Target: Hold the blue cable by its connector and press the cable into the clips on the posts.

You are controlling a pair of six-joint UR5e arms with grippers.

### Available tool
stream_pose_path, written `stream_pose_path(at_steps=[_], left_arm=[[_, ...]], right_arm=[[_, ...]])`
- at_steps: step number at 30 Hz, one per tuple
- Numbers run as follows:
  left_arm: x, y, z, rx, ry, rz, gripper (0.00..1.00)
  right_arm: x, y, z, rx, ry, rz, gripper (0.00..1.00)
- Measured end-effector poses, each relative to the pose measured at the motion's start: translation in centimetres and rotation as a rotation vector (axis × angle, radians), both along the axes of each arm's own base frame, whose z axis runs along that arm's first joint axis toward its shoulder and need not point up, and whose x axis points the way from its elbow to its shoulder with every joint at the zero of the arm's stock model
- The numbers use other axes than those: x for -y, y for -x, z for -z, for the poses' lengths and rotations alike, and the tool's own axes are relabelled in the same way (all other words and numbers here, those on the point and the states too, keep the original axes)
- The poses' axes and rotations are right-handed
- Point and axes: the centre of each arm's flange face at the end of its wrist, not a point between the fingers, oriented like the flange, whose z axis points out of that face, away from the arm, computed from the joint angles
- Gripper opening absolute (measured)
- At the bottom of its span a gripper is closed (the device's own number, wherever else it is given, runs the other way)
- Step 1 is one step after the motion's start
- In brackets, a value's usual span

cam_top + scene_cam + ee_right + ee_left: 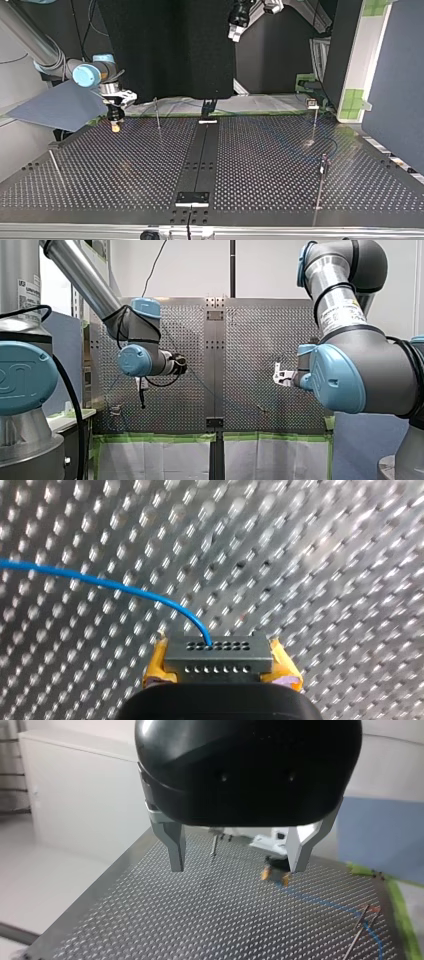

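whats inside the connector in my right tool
One blue cable enters a hole in the far row of the connector; the other holes look empty. My right tool grips its sides. How deep the cable runs is hidden by the housing.

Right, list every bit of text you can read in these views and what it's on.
Label on my left arm's column: printed, too blurred to read.
Label on my right arm: printed, too blurred to read.
Blue cap on my left arm: raised mark, cut off, unreadable.
Connector: holes only, no text.
Nothing else carries text.
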Motion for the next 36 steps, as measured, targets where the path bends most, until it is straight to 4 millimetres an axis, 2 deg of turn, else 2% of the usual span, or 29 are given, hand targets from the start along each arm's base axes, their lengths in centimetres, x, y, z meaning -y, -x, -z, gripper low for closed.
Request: stream_pose_path(at_steps=[3, 6, 9, 36], left_arm=[[0.2, 0.0, -0.2, 0.009, -0.011, 0.014, 1.00], [0.3, 0.0, -0.6, 0.020, -0.011, 0.019, 1.00], [0.3, 0.0, -0.8, 0.025, -0.011, 0.021, 1.00], [0.3, 0.1, -0.9, 0.027, -0.010, 0.022, 1.00]], right_arm=[[-0.3, -0.7, -1.5, 0.025, 0.016, -0.007, 0.00], [0.0, -0.6, -3.0, 0.041, 0.040, 0.002, 0.00], [0.1, -0.4, -3.6, 0.046, 0.050, 0.005, 0.00], [0.1, -0.4, -3.8, 0.048, 0.054, 0.007, 0.00]])
